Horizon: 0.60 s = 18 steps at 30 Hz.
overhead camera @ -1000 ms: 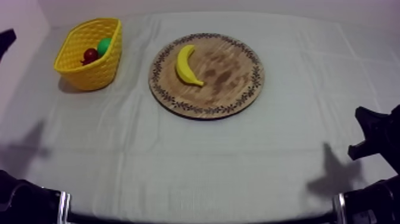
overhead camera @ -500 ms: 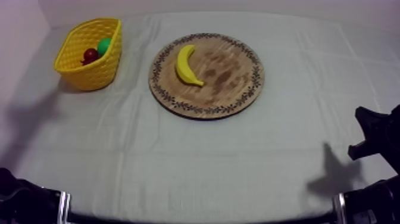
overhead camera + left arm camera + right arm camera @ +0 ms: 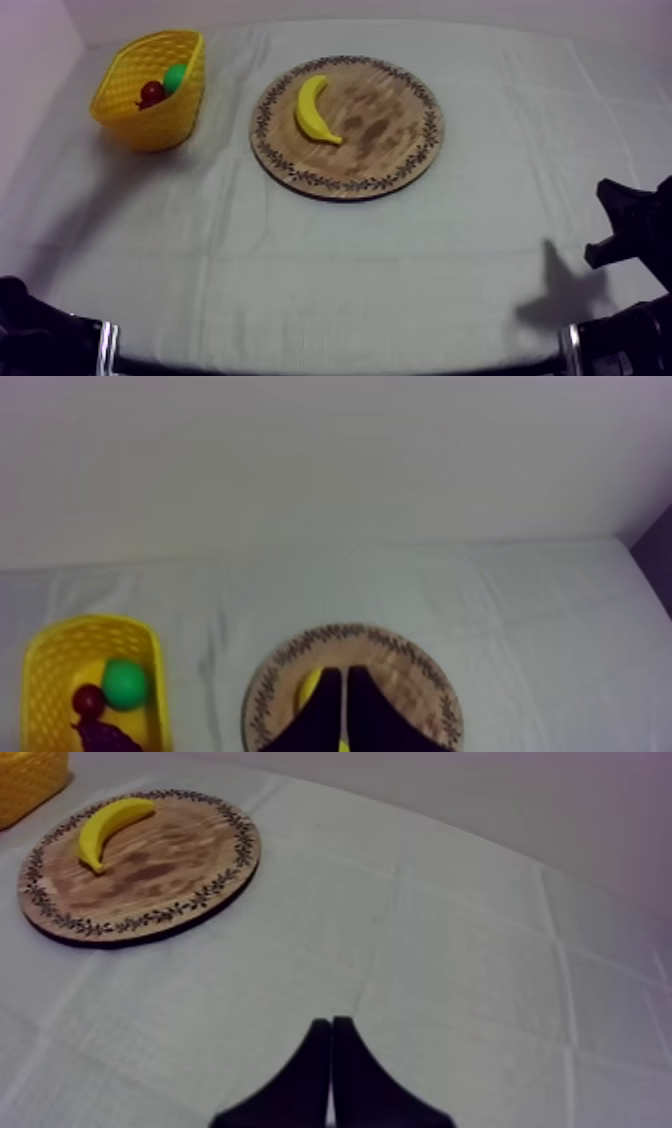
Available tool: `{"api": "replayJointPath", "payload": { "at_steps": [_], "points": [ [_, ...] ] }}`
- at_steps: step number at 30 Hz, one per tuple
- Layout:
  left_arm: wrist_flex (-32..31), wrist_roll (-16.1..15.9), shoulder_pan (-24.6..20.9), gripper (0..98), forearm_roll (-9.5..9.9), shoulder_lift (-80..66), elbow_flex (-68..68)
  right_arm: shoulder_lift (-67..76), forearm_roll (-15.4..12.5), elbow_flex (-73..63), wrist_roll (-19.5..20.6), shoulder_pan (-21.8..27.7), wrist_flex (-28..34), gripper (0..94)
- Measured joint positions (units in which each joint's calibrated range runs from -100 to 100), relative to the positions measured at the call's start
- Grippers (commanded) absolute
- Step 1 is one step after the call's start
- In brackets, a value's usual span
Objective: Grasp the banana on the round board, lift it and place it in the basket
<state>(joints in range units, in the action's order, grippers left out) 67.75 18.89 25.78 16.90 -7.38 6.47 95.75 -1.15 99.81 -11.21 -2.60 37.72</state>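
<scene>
The yellow banana point(image 3: 316, 110) lies on the left half of the round wooden board point(image 3: 385, 130) in the top view. At the far left stands the yellow basket point(image 3: 150, 110) with a small red fruit point(image 3: 152, 92) and a green fruit point(image 3: 176, 76) inside. My left gripper point(image 3: 346, 676) is shut on nothing, high above the table, with its fingers pointing at the board point(image 3: 410, 681) and the banana point(image 3: 310, 686) just beside them. My right gripper point(image 3: 331, 1027) is also shut on nothing, low over the cloth, well away from the banana point(image 3: 108, 824).
The left wrist view shows dark grapes point(image 3: 105, 734) in the basket point(image 3: 45, 666) beside the red fruit point(image 3: 89, 700). My right arm point(image 3: 630, 225) sits at the table's right edge. Bare cloth point(image 3: 330, 270) spreads in front of the board.
The black tip of my left arm at the top view's upper left edge has left that view, and its shadow on the cloth slid toward the basket. Nothing else moved.
</scene>
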Motion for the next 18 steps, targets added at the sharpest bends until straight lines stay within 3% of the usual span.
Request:
{"api": "replayJointPath", "payload": {
  "at_steps": [9, 18],
  "points": [
    [2.9, 3.3, 3.2, 0.0, 1.95, 13.4, 8.0, 0.0, 0.0, 0.0, 0.0, 0.0, -0.1, 0.3],
    [5.0, 5.4, 4.3, 0.0, 6.21, 26.3, 14.0, 0.0, 0.0, 0.0, 0.0, 0.0, 0.0, 0.3]
  ]
}}
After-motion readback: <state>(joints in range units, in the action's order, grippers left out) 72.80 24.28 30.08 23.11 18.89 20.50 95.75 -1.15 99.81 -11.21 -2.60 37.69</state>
